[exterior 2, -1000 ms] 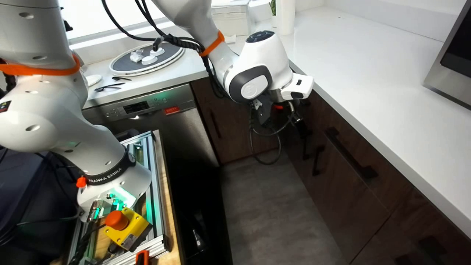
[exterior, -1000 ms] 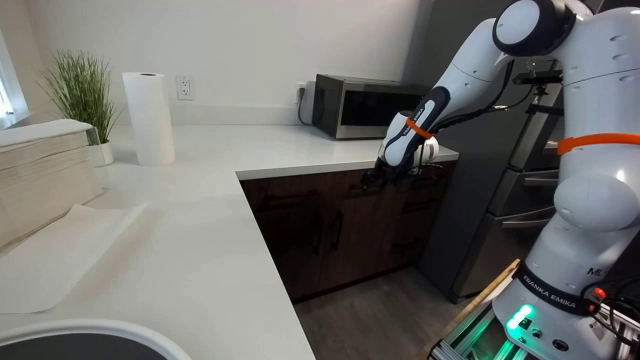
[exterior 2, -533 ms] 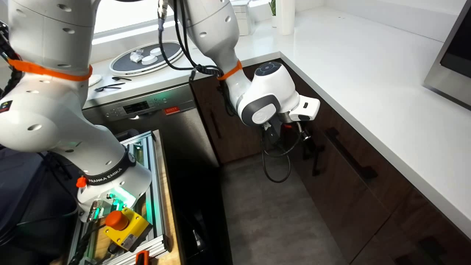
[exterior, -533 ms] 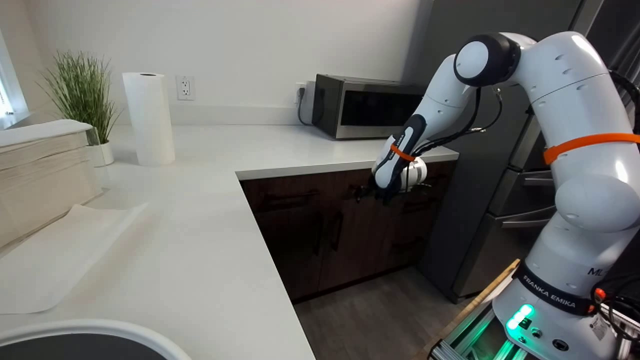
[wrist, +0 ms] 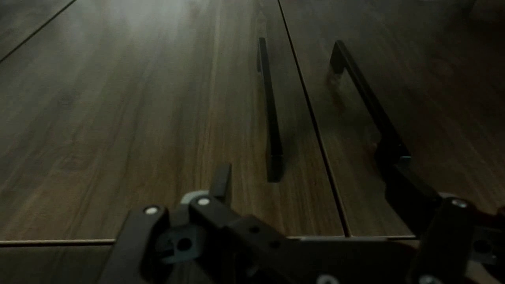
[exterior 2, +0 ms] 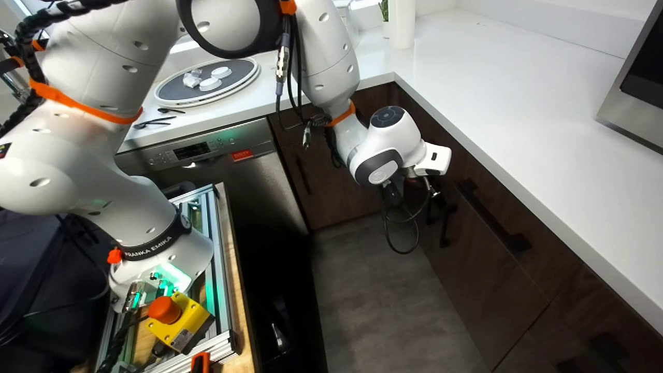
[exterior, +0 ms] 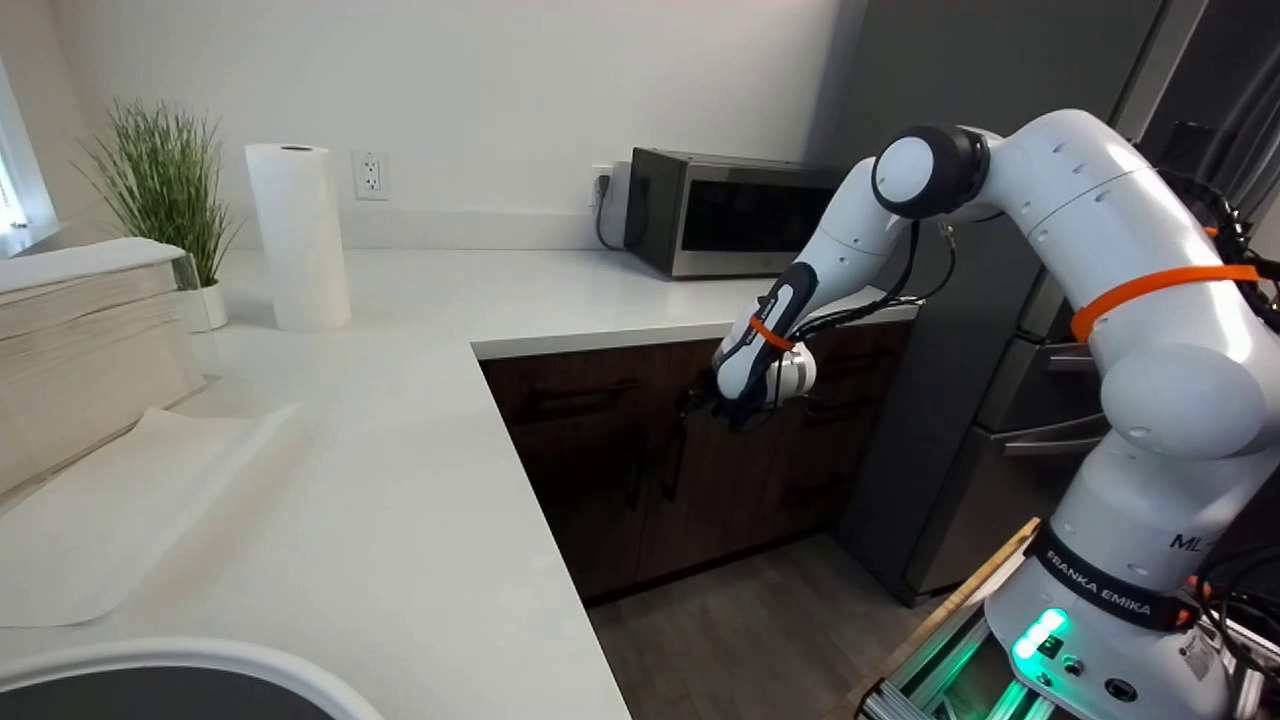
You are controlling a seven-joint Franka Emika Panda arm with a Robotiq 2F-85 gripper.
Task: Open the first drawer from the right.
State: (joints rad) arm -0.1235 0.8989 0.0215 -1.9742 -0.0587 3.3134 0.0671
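Note:
The dark wood drawers and doors under the counter look shut. The rightmost drawer stack (exterior: pixel 850 440) stands beside the fridge in an exterior view. A wide drawer with a long black handle (exterior 2: pixel 492 217) shows in an exterior view. My gripper (exterior: pixel 690 405) is by the upper ends of two upright door handles, left of the drawer stack. In the wrist view my gripper (wrist: pixel 309 173) is open. The left door handle (wrist: pixel 270 110) there lies between its fingers. The right finger overlaps the end of the right door handle (wrist: pixel 365 94); I cannot tell whether they touch.
The white countertop (exterior: pixel 400 480) overhangs the cabinets. A microwave (exterior: pixel 740 215) stands on it at the back. The dark fridge (exterior: pixel 920 330) is beside the drawers. A dishwasher (exterior 2: pixel 222 176) and corner cabinet stand behind the arm. A cable loop (exterior 2: pixel 401 238) hangs from the wrist.
The arm has reached lower and forward. In an exterior view the gripper has moved down and left, from the upper drawer-handle level to the door handles. The drawers and doors have not moved.

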